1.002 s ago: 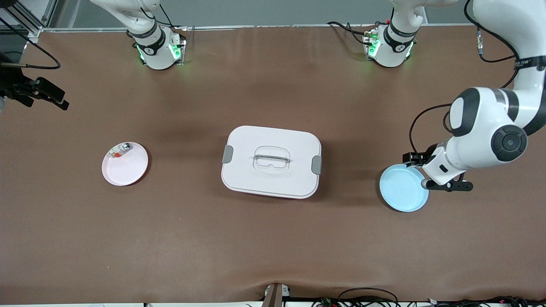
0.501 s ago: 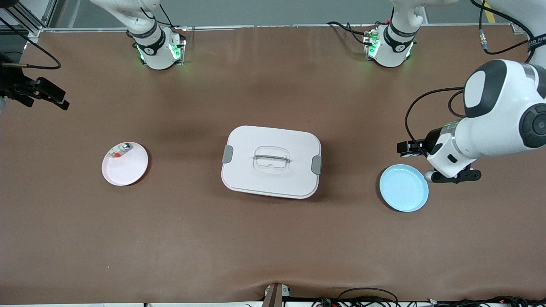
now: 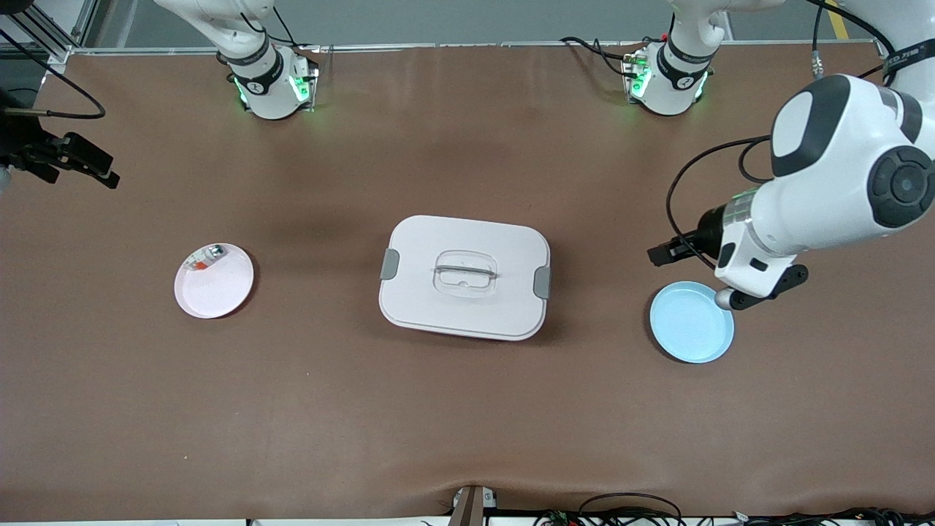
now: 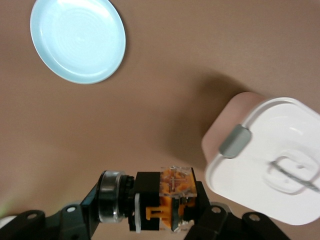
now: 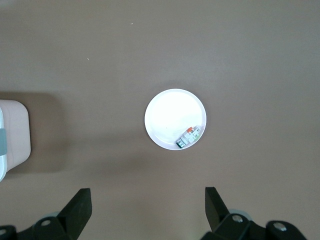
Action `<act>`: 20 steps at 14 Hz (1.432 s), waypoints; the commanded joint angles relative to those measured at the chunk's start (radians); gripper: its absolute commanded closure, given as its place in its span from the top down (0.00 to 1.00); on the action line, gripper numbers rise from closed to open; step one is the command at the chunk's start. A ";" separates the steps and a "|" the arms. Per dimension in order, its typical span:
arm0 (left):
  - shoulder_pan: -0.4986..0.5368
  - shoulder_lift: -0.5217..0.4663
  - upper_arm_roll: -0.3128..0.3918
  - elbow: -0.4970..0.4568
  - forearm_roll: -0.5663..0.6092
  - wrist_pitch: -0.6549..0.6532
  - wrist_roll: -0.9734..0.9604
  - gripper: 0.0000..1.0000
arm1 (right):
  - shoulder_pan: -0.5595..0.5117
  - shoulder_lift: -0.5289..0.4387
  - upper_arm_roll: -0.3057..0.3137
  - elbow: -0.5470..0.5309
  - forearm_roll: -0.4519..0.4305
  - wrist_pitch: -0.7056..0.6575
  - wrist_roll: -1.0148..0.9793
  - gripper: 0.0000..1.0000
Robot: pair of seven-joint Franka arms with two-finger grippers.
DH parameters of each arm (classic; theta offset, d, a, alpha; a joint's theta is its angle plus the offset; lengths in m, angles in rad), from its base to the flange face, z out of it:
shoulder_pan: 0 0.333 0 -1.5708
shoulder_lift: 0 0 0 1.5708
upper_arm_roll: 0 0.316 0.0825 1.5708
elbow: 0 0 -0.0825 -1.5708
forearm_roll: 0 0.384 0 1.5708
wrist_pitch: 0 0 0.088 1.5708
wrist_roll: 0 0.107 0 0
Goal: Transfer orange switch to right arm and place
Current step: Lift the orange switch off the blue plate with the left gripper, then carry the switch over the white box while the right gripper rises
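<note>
The orange switch (image 4: 172, 192), a small black block with an orange core and a clear face, is clamped between the jaws of my left gripper (image 4: 150, 212). In the front view the left gripper (image 3: 666, 253) hangs over bare table beside the light blue plate (image 3: 692, 323), toward the white box; the switch itself does not show there. My right gripper (image 5: 147, 205) is open and empty, high over the pink plate (image 5: 167, 115). It shows in the front view as a black hand (image 3: 88, 164) at the right arm's end of the table.
A white lidded box (image 3: 464, 277) with a handle and grey latches stands mid-table. The pink plate (image 3: 219, 288) holds a small clear-and-silver piece with a red bit (image 3: 204, 258) at its rim. The blue plate (image 4: 77, 40) has nothing in it.
The left arm has lifted away from the blue plate and swung its gripper, with the switch in it, toward the white box. The right arm has not moved.
</note>
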 commanded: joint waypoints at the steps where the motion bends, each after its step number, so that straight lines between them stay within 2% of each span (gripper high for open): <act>1: 0.000 -0.011 -0.055 0.046 -0.016 -0.022 -0.132 0.28 | -0.006 -0.007 0.004 -0.006 0.010 -0.005 -0.006 1.00; 3: -0.004 -0.010 -0.077 0.058 -0.063 -0.022 -0.352 0.28 | -0.006 -0.007 0.004 -0.005 0.010 -0.005 -0.006 1.00; 5: -0.003 -0.010 -0.130 0.084 -0.065 -0.021 -0.439 0.28 | -0.005 -0.007 0.004 0.002 0.010 -0.005 -0.002 1.00; 9: 0.002 -0.011 -0.232 0.089 -0.112 -0.007 -0.650 0.27 | -0.005 0.007 0.004 0.011 0.010 -0.011 -0.006 1.00; 14: 0.000 -0.046 -0.379 0.089 -0.117 0.054 -0.898 0.26 | -0.011 0.032 0.004 0.025 0.013 -0.018 -0.006 1.00; 18: -0.006 -0.043 -0.463 0.089 -0.118 0.196 -1.030 0.26 | -0.011 0.062 0.003 0.048 0.011 -0.017 -0.011 1.00; 20: -0.007 -0.036 -0.494 0.087 -0.118 0.311 -1.116 0.26 | -0.006 0.117 0.003 0.045 0.011 -0.014 -0.002 1.00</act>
